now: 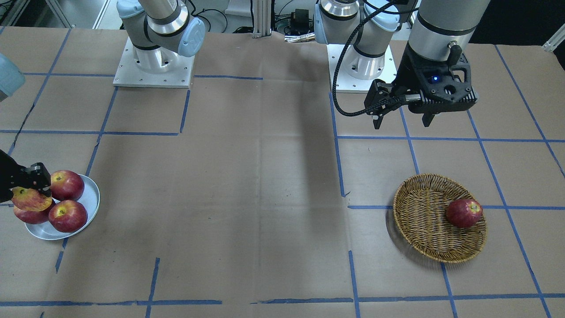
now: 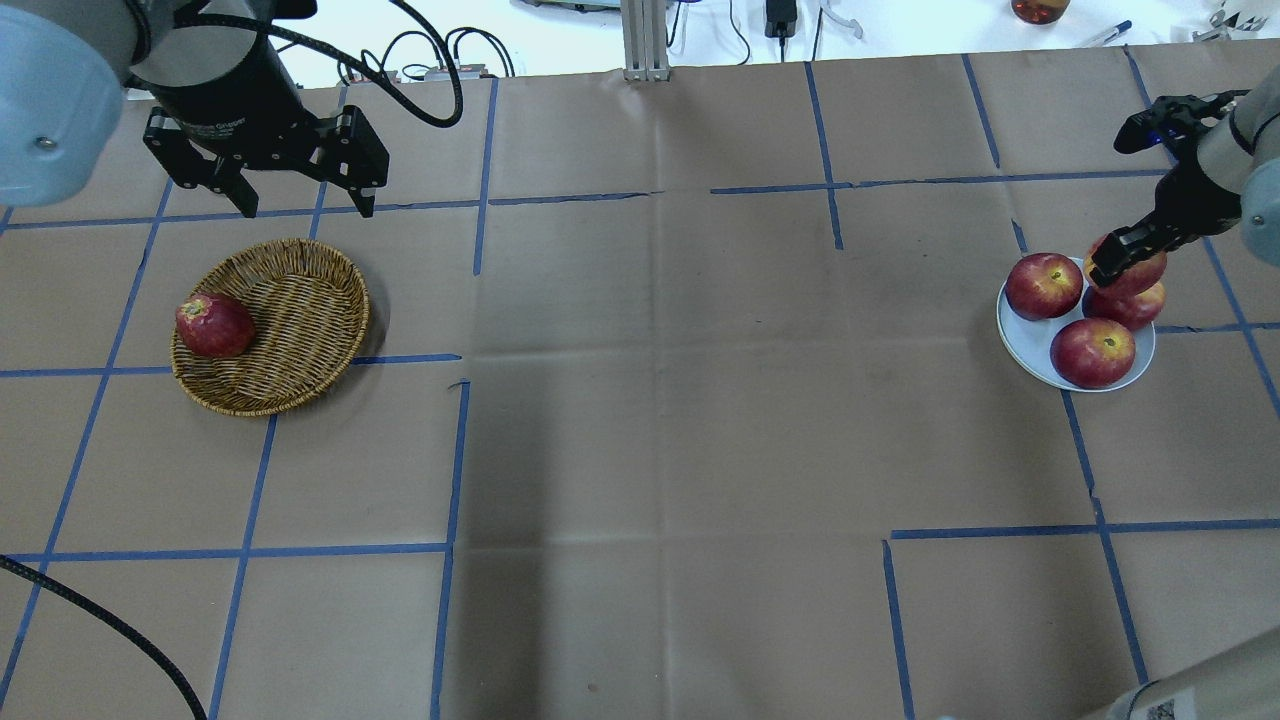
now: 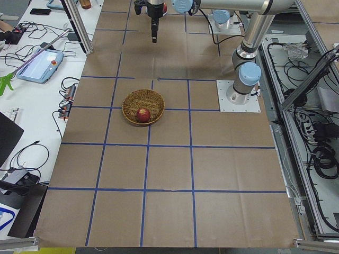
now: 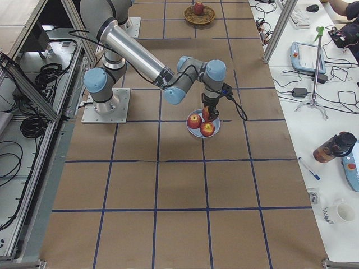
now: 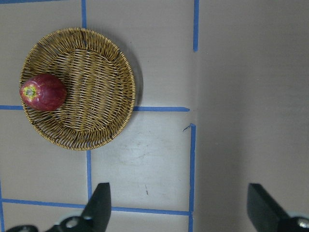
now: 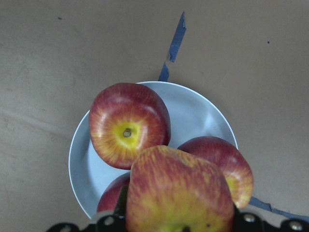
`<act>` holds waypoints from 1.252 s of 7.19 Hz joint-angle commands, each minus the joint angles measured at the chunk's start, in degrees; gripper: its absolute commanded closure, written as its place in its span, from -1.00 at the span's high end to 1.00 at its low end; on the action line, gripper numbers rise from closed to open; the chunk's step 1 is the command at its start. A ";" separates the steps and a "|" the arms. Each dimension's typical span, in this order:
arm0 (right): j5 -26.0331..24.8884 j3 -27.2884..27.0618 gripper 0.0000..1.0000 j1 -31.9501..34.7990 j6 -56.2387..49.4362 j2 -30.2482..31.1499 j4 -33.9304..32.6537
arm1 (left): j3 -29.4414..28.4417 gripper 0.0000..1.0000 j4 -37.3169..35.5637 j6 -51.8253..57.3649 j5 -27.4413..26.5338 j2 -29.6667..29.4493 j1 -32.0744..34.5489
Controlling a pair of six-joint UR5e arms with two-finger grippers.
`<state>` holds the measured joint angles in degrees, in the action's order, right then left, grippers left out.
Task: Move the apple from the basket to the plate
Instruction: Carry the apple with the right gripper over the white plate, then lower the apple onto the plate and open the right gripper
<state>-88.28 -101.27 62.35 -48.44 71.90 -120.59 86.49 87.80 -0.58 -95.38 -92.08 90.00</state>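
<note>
The pale, yellow-streaked apple (image 6: 178,191) is held in my right gripper (image 2: 1125,258), just above the plate (image 2: 1030,345); it also shows in the front view (image 1: 30,199). The grey-white plate (image 6: 203,111) holds three darker red apples (image 2: 1043,285), and the held apple hangs over two of them. The wicker basket (image 2: 290,320) stands on my left side with one dark red apple (image 2: 213,325) in it. My left gripper (image 2: 306,208) is open and empty, raised above the table beyond the basket (image 5: 91,82).
Brown paper with blue tape lines covers the table. The two arm bases (image 1: 152,66) stand at the robot's edge. Cables and gear lie past the far edge (image 2: 780,20).
</note>
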 commanded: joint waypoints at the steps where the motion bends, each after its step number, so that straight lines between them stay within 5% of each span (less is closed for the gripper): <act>1: -0.05 -0.06 0.23 0.23 -0.07 -1.41 -0.08 | 0.35 0.98 0.00 -0.12 0.02 0.14 0.00; 3: -0.13 0.02 0.42 0.32 -0.07 -1.33 0.45 | -0.53 0.98 0.00 -0.12 0.02 -0.91 0.09; 4: -0.13 0.02 0.99 0.32 -0.07 -1.33 0.45 | 0.51 0.98 -0.09 -0.04 -0.07 -0.13 0.09; 9: 1.69 2.73 1.00 2.33 0.88 4.10 6.82 | 0.26 0.98 -0.09 0.14 0.02 -0.65 0.09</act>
<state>-88.04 -100.04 63.34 -48.23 73.41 -117.11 86.74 87.71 -0.44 -95.37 -92.57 90.09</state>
